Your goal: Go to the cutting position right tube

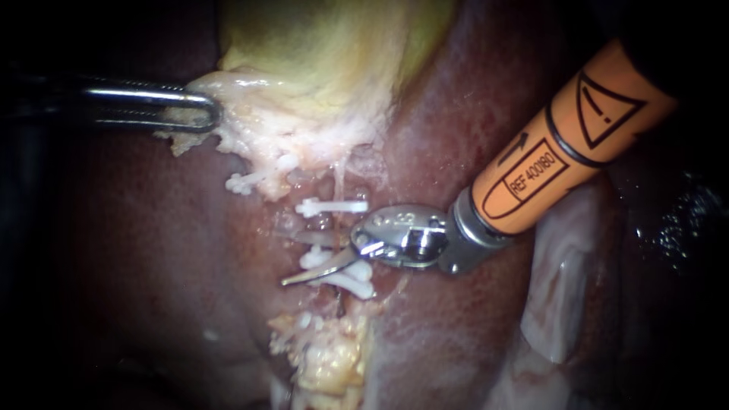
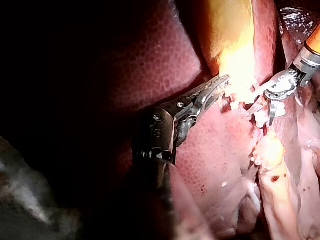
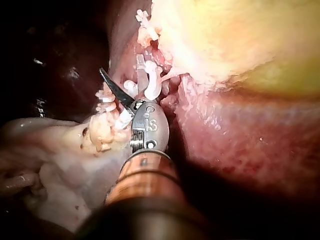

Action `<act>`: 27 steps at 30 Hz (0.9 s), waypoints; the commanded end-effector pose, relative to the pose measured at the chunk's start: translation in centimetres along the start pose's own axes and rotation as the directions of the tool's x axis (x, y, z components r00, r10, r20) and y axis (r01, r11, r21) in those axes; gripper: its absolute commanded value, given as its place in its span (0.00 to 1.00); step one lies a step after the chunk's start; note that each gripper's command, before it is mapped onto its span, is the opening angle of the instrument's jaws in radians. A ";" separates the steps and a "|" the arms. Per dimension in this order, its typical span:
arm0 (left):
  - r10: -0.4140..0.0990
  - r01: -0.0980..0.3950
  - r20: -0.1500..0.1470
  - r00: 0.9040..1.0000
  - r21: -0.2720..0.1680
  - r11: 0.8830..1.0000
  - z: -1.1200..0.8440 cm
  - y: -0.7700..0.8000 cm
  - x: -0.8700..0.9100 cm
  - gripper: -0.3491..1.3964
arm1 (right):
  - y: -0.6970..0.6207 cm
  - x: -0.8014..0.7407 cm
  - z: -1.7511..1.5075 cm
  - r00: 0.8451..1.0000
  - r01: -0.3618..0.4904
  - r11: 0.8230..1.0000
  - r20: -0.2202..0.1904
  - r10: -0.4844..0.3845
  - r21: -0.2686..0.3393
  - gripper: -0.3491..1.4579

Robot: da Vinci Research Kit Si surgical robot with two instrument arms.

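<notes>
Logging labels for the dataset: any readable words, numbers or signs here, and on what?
Orange shaft sleeve of the right instrument: black printed marks, instrument markings, not read off.
Its silver wrist: stamped marks, too blurred to read.
Slender steel left instrument: none visible.
Dark red liver, yellowish gallbladder, white plastic clips: none.

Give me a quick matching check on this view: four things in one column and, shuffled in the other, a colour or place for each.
Things:
1 left instrument
2 right instrument
3 gallbladder
4 liver

Descriptions:
A dark red surface
B yellow-green, at the top of the endoscope view
C orange shaft, jaws among the white clips
D jaws shut on pale tissue at the gallbladder's edge

Pairs: 1-D, 2-C, 3-B, 4-A.
</notes>
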 end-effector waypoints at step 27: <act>0.000 0.000 0.000 1.000 0.002 1.000 0.01 0.00 -0.01 0.00 | -0.41 0.34 0.03 0.999 -0.039 0.999 -0.022 0.039 0.022 0.82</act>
